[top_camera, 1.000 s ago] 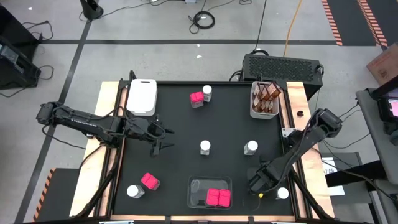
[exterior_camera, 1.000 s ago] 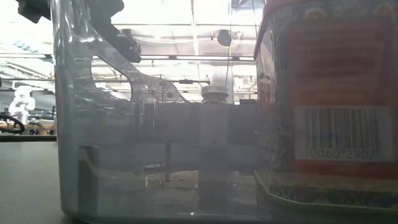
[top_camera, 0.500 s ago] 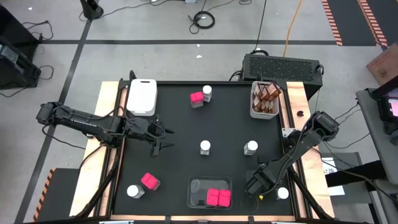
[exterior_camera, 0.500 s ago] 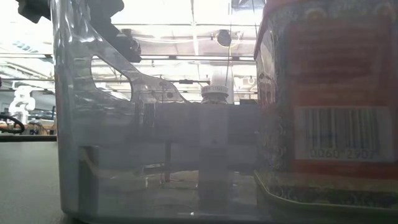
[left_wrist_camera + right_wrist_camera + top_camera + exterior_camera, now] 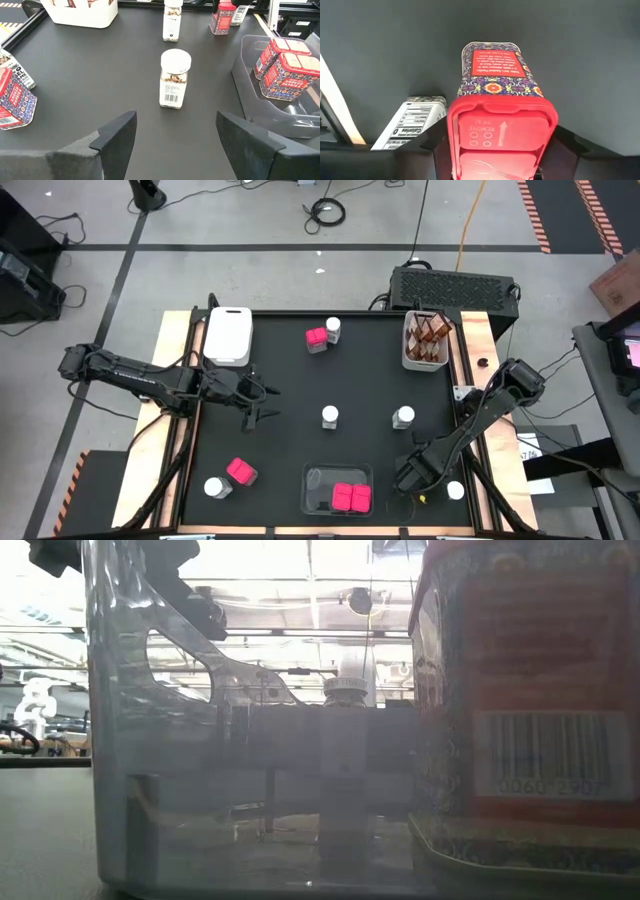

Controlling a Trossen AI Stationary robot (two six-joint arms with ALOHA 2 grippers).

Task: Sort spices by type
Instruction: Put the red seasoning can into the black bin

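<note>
At the counter's near right corner, my right claw (image 5: 502, 150) is down over a pink spice box (image 5: 496, 100), fingers either side of it, closing in; firm grip I can't confirm. A white-lidded jar (image 5: 412, 125) stands just beside it. My left claw (image 5: 170, 140) hangs spread and empty by the left edge, facing a white-lidded jar (image 5: 174, 79).

Step in hand, I judge: grab this pink box. Next: finish the squeeze, lift clear of the neighbouring jar, carry to the clear tray (image 5: 322, 477) at the near edge, where two pink boxes (image 5: 351, 498) sit.

The high view hides the box under my arm; the wrist view shows it. The low view is blocked by the tray wall.
</note>
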